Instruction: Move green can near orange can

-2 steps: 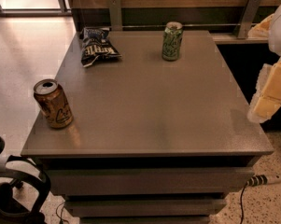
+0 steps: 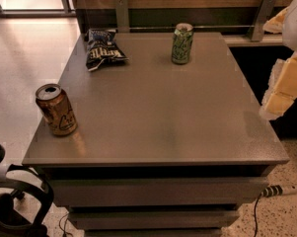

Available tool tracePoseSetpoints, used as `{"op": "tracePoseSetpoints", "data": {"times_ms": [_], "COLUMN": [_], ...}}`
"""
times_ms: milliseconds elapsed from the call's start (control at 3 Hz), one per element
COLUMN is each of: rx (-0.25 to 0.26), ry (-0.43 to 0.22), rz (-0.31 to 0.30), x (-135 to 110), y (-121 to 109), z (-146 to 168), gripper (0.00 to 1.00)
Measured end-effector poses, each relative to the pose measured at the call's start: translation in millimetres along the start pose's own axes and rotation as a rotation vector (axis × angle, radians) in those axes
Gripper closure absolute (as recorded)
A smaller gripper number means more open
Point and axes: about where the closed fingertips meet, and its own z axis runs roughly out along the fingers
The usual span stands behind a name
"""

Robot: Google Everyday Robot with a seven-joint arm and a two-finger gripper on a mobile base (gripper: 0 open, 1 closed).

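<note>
Closest to you, the flat grey rectangular table (image 2: 158, 112) shows its front edge with grey shelf-like tiers stacked beneath it. At the lower left a black curved frame (image 2: 20, 201) sits on the floor, and at the lower right a black cable with a striped collar (image 2: 274, 190) lies on the speckled flooring.

On the near left corner of the tabletop you have the orange-brown aluminium drink can (image 2: 56, 109). It stands upright, with a silver top and dark cursive lettering on its side.

At the right edge of the view, off the table's right side, you see the robot's white and pale-yellow gripper (image 2: 283, 83). It hangs in the air beside the table, touching nothing, and whether it is spread or closed does not show from here.

Farther back, near the far edge and a little right of centre, stands the small light-green aluminium drink can (image 2: 182, 43). It is upright, its pale green body is covered in dark scribbly markings, and its silver top has an opened mouth. It is well apart from the orange-brown can, diagonally across the table.

At the far left corner lies a crumpled dark blue chip bag (image 2: 102, 49) with white lettering, well apart from the green can. Behind the table, two grey metal brackets (image 2: 121, 13) stand against a wood-panelled wall.
</note>
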Motion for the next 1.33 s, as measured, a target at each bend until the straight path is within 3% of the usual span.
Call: {"op": "tracePoseSetpoints", "data": {"times_ms": [333,667,1333], "rx": [0.064,0.116,0.148], "ry": [-0.062,-0.209,-0.597], "rz": [0.048,0.154,0.405], "x": [4,6,-3], "y": [-36,-63,-67], "z": [1,12,54], "gripper": [0.00,0.00,0.00]}}
